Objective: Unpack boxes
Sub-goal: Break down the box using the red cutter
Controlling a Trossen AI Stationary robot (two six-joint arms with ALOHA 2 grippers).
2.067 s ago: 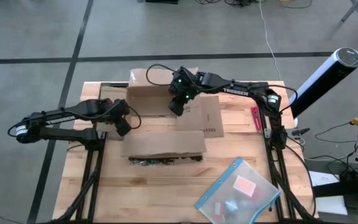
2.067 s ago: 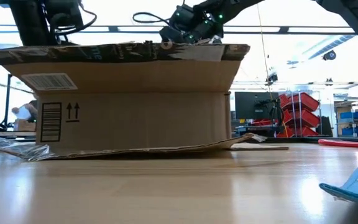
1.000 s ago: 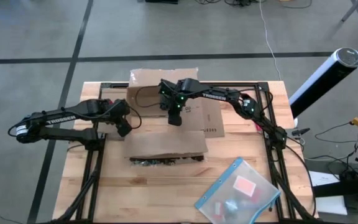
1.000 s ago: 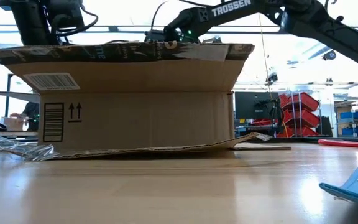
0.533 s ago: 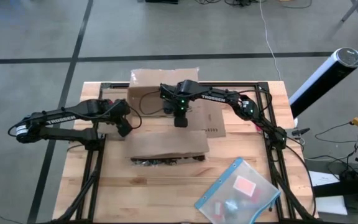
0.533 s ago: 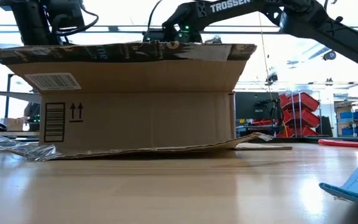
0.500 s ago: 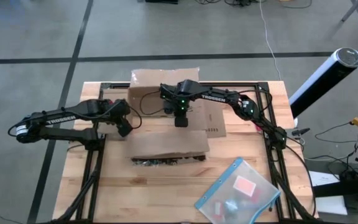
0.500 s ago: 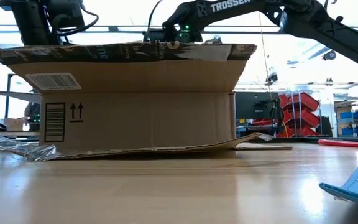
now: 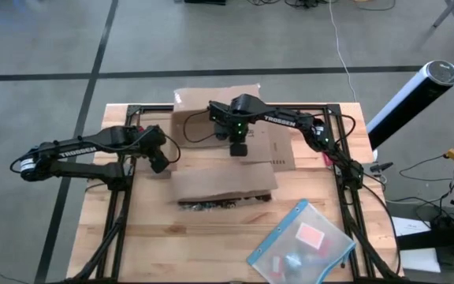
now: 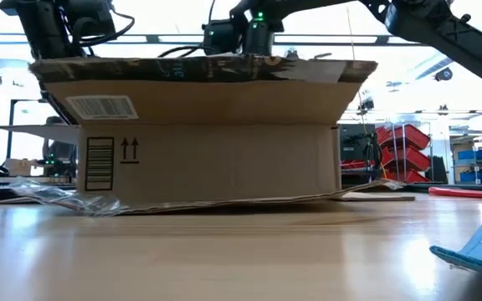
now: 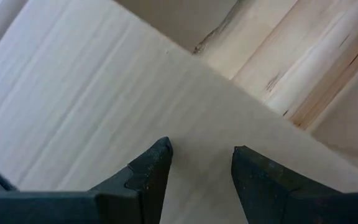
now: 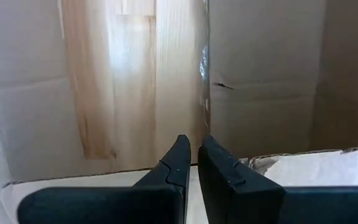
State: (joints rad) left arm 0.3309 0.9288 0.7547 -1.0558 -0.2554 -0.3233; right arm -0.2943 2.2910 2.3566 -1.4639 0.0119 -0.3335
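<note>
The brown cardboard box [image 9: 223, 183] [image 10: 216, 163] stands on the table's middle with its flaps spread open. A barcode label and arrows mark its near wall. My right gripper [image 9: 239, 147] [image 12: 193, 149] reaches down into the opening by the right wall, fingers shut with nothing seen between them. Crumpled packing [image 12: 297, 165] lies under the box. At the box's left side, my left gripper [image 9: 158, 162] [image 11: 201, 152] hangs open over a pale cardboard flap [image 11: 104, 93]. My right gripper comes from above into the box, its shut fingers pointing down close to the inner right wall [image 12: 266, 62]. The gripper's own body hides the fingertips, so I cannot tell whether they touch the wall or the bottom.
A clear pouch with a blue edge [image 9: 302, 244] lies at the near right. A small red tool [image 9: 322, 150] lies by the right edge. Crumpled clear plastic [image 10: 57, 196] sticks out from under the box. A black and white cylinder [image 9: 412, 95] stands off the table's right.
My right gripper has gone toward the table's right edge inside the box. The whole box has slid along the table the same way, keeping its flaps spread. My left gripper has kept its place.
</note>
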